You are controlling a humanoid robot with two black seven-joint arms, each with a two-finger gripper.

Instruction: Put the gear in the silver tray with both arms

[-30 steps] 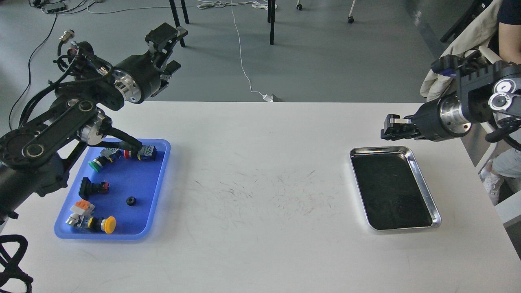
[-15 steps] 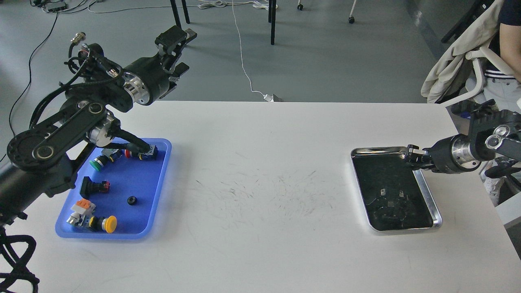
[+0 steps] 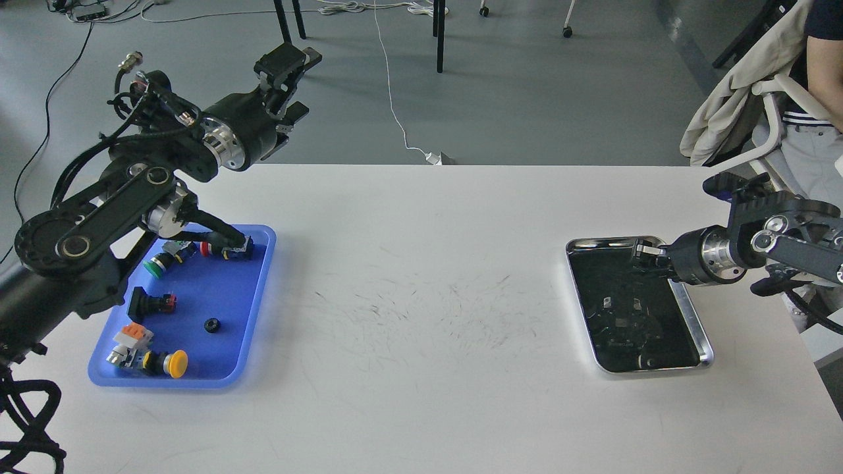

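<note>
Stainless steel gleams at the right of the frame, where the silver tray (image 3: 698, 329) lies flat on the white table (image 3: 421, 276), its dark bottom mirroring the arm above it. Over the tray's upper right corner, the right gripper (image 3: 640, 255) points toward the left of the frame, low above the rim; it is seen small and dark against the tray bottom, so I cannot tell whether its fingers are apart or together. Its silver wrist ring and black links run off to the right edge of the frame.

At the left of the frame sits the blue plastic tray (image 3: 253, 309), well apart from the silver one. On it lie the gear (image 3: 211, 325), a small black ring alone near the tray's middle, a green push button (image 3: 154, 265) near the upper left, a yellow push button (image 3: 174, 363) at the lower edge, and a few other switch parts. The left gripper (image 3: 294, 84) is raised in the upper left of the frame, beyond the table's far edge, with its fingers spread apart and nothing between them.
</note>
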